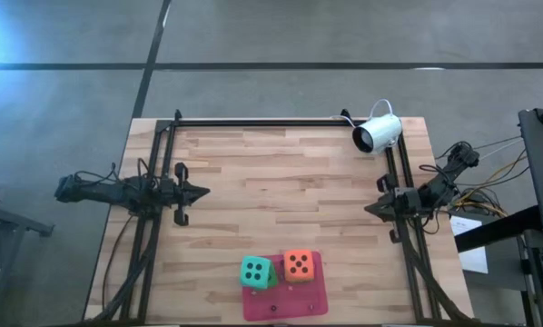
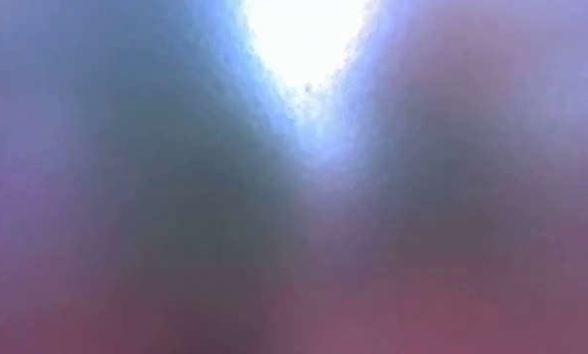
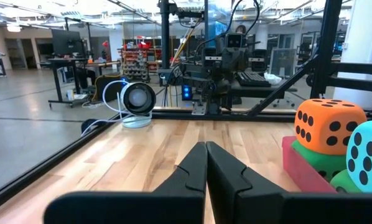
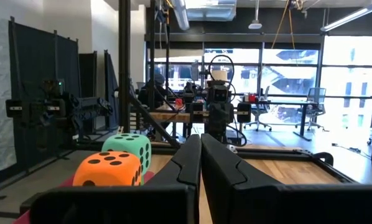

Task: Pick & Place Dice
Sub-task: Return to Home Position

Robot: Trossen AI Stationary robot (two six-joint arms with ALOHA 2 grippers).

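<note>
High view, tabletop (image 1: 281, 173): pale wood planks inside a black frame.
High view, left gripper (image 1: 202, 192): raised well above the tabletop's left side, pointing inward, fingers closed to a point, holding nothing.
High view, right gripper (image 1: 370, 208): raised well above the right side, pointing inward, fingers closed and empty.
High view, pink mat (image 1: 290, 300): at the near edge of the tabletop, about midway between the two arms.
High view, teal die (image 1: 257, 271): over the mat's left far corner, well apart from both grippers.
High view, orange-red die (image 1: 299, 264): just beside the teal die, on its right and over the mat, well apart from both grippers.
High view, white camera (image 1: 378, 133): at the far right corner of the tabletop.
Low view: an unreadable wash of light and shadow.
Left wrist view, left gripper (image 3: 206, 148): fingers pressed together, nothing between them, bare wood ahead.
Left wrist view, green dice (image 3: 320, 159): two, lying on the pink mat (image 3: 301, 167) beneath the orange-red die (image 3: 329, 124) and the teal die (image 3: 367, 155), off to the gripper's side and clear of it.
Right wrist view, right gripper (image 4: 201, 140): fingers shut together, empty.
Right wrist view, dice: orange-red die (image 4: 108, 169) nearer, teal die (image 4: 129, 149) behind it, both to the gripper's side and not touching it.
</note>
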